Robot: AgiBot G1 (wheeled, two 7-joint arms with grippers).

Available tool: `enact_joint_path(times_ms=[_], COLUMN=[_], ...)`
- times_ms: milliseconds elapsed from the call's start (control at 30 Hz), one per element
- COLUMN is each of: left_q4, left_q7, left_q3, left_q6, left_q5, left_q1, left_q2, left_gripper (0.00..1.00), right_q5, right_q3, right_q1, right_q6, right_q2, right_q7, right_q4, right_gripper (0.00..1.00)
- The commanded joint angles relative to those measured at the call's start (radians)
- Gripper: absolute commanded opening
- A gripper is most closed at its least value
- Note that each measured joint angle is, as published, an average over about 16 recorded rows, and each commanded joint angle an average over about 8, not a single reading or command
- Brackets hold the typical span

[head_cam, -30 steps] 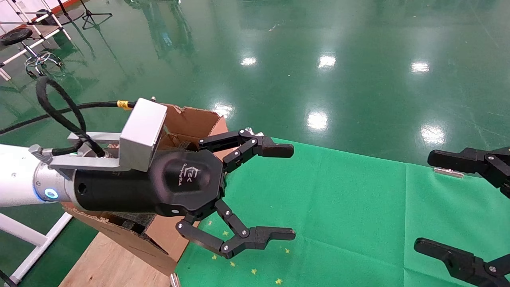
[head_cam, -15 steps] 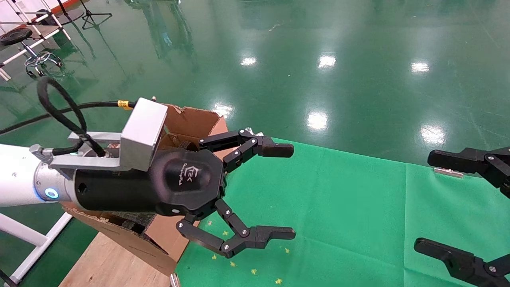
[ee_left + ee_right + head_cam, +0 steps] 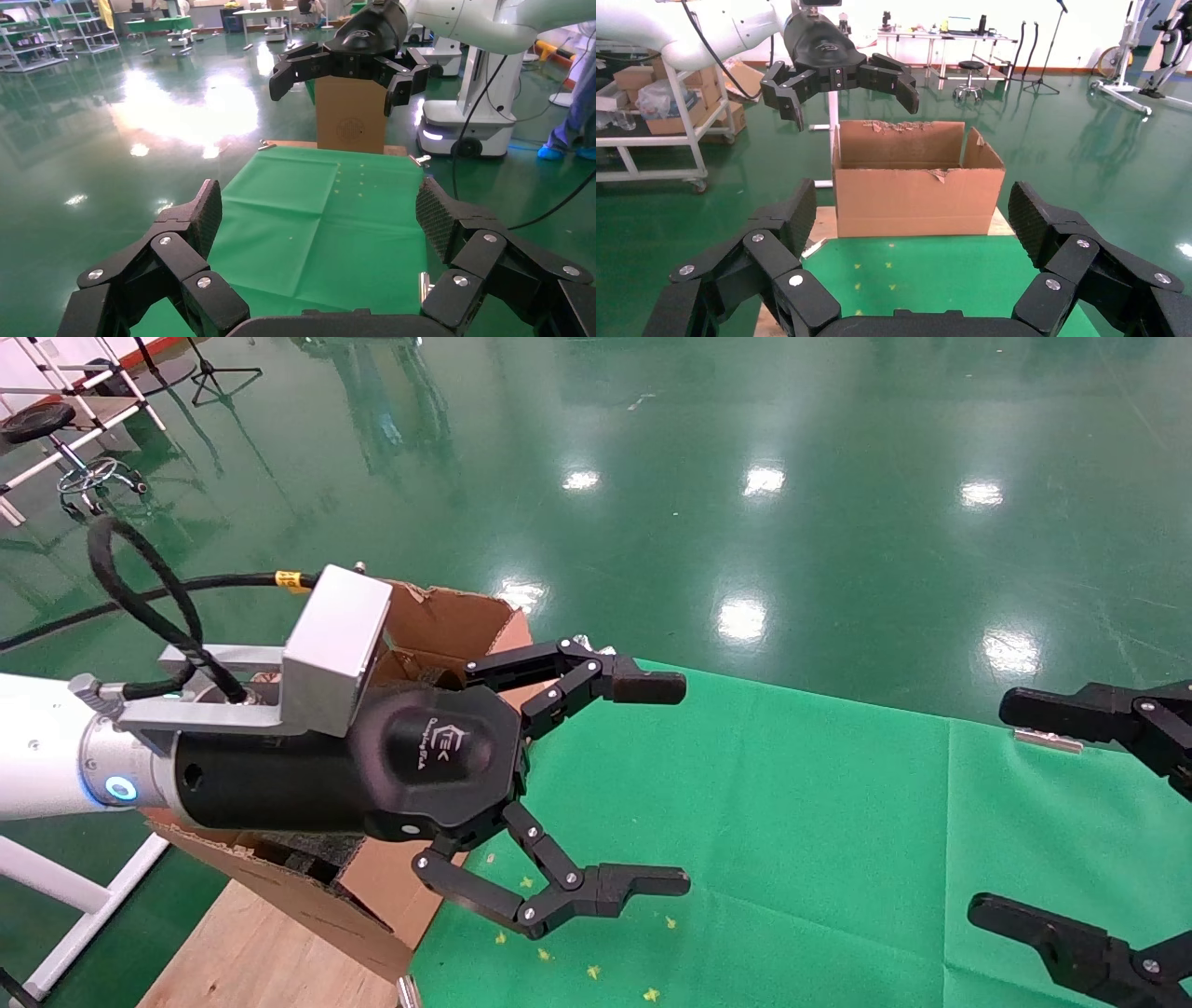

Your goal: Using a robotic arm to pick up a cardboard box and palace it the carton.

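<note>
My left robotic arm [image 3: 56, 775] reaches over the carton [image 3: 447, 617], a large brown box with a torn rim and black foam inside. The left gripper [image 3: 685, 784] is open and empty above the green cloth, just past the carton. My right gripper [image 3: 989, 808] is open and empty at the right edge. The right wrist view shows the carton [image 3: 912, 193] beyond the open right gripper [image 3: 914, 207], with the left gripper [image 3: 849, 105] above it. In the left wrist view, beyond the open left gripper [image 3: 320, 210], a closed brown cardboard box [image 3: 350, 114] with a round mark stands at the table's far end under the right gripper [image 3: 337, 84].
A green cloth [image 3: 792, 822] covers the table between the two grippers. The carton stands on a wooden board [image 3: 242, 943] at the table's left end. A stool and white racks [image 3: 37, 421] stand on the glossy green floor at the back left. A cart with boxes [image 3: 666, 105] stands behind the carton.
</note>
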Motion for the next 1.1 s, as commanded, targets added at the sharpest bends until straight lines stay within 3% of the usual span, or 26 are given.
enact_joint_path(times_ms=[33, 1100], left_q4=[0.0, 0.0], left_q7=[0.0, 0.0], left_q3=[0.0, 0.0], left_q6=[0.0, 0.0], left_q5=[0.0, 0.0], left_q1=[0.0, 0.0], left_q2=[0.0, 0.0], left_gripper=[1.0, 1.0], right_q5=[0.0, 0.0], right_q3=[0.0, 0.0], right_q1=[0.0, 0.0], right_q6=[0.0, 0.0], right_q2=[0.0, 0.0], right_q7=[0.0, 0.0], right_q4=[0.0, 0.0], right_gripper=[1.0, 1.0])
